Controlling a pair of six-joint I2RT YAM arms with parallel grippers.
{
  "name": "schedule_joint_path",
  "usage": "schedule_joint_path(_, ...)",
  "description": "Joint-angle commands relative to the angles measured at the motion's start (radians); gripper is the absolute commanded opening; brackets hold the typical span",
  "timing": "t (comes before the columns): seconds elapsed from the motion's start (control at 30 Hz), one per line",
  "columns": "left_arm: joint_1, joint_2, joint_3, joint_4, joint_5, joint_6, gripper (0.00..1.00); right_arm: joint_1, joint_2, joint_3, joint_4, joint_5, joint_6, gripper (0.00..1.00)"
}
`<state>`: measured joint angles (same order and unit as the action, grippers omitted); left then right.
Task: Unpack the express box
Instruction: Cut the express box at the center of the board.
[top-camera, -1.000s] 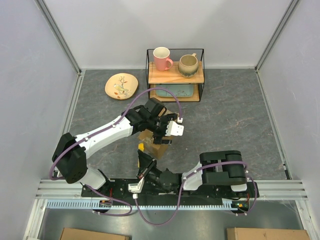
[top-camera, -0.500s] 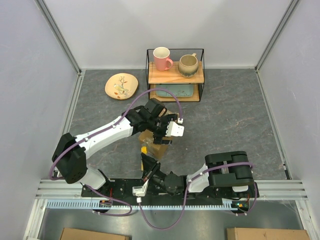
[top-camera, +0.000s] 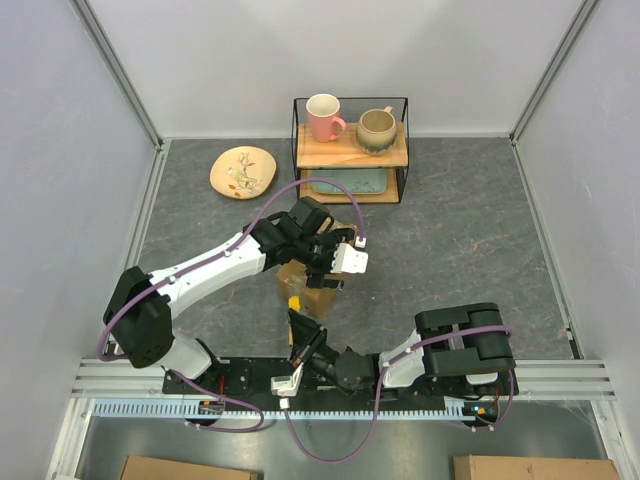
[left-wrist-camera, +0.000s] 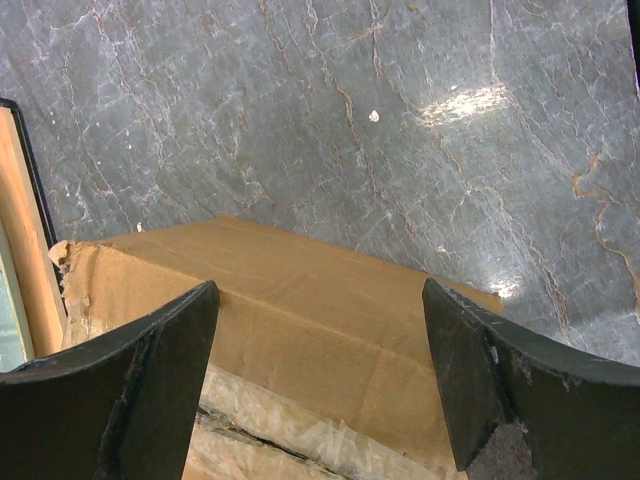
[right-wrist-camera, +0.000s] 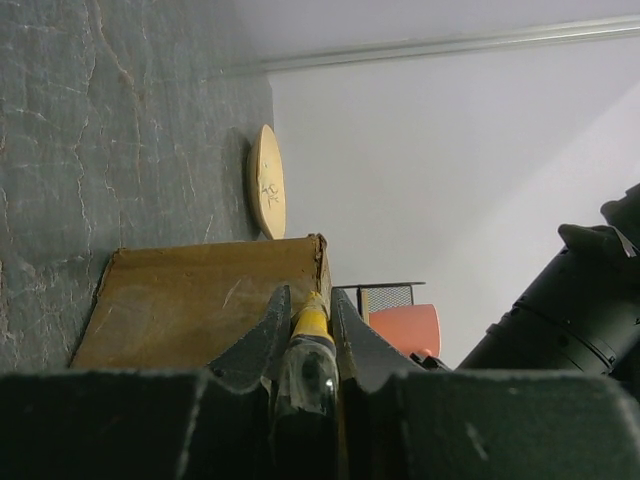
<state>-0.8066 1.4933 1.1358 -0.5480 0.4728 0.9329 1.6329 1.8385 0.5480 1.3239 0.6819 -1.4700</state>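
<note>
The express box (top-camera: 312, 288), brown cardboard with clear tape along its top seam (left-wrist-camera: 270, 440), sits on the grey table between the arms. My left gripper (top-camera: 335, 262) is open just over the box's top (left-wrist-camera: 300, 320), with one finger (left-wrist-camera: 130, 400) toward each side. I cannot tell if they touch it. My right gripper (top-camera: 299, 328) is shut on a yellow-and-black cutter (right-wrist-camera: 312, 322), whose yellow tip (top-camera: 293, 300) is at the box's near edge (right-wrist-camera: 322, 262). The box's brown side (right-wrist-camera: 200, 300) shows low in the right wrist view.
A black wire rack (top-camera: 350, 150) at the back holds a pink mug (top-camera: 323, 116), a beige mug (top-camera: 377, 129) and a teal dish (top-camera: 350, 182). A round decorated plate (top-camera: 243, 171) lies left of it. Metal rails edge the table. Plain cardboard boxes (top-camera: 170, 468) show below the near edge.
The right arm's elbow and wrist have drawn back toward the near edge and a little to the right. The cutter's tip stays at the box's near edge. The left arm has not moved.
</note>
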Motion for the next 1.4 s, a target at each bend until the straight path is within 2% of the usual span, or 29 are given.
schedule_joint_path(0.0,0.014,0.025,-0.056,-0.144,-0.099,0.038,0.87,-0.002,-0.03,-0.025,0.21,0.113,-0.004,0.0)
schedule_joint_path(0.33,0.015,0.028,-0.064,-0.144,-0.092,0.027,0.86,0.01,-0.081,-0.04,0.172,0.148,-0.038,0.0)
schedule_joint_path(1.1,0.017,0.019,-0.07,-0.133,-0.119,0.011,0.85,0.081,-0.189,-0.097,0.002,0.277,0.048,0.0)
schedule_joint_path(1.2,0.015,0.015,-0.051,-0.133,-0.112,-0.005,0.86,0.1,-0.194,-0.077,0.001,0.28,0.045,0.0)
schedule_joint_path(1.37,0.017,-0.013,0.013,-0.138,-0.129,-0.063,0.94,0.146,-0.193,-0.043,-0.043,0.281,0.062,0.0)
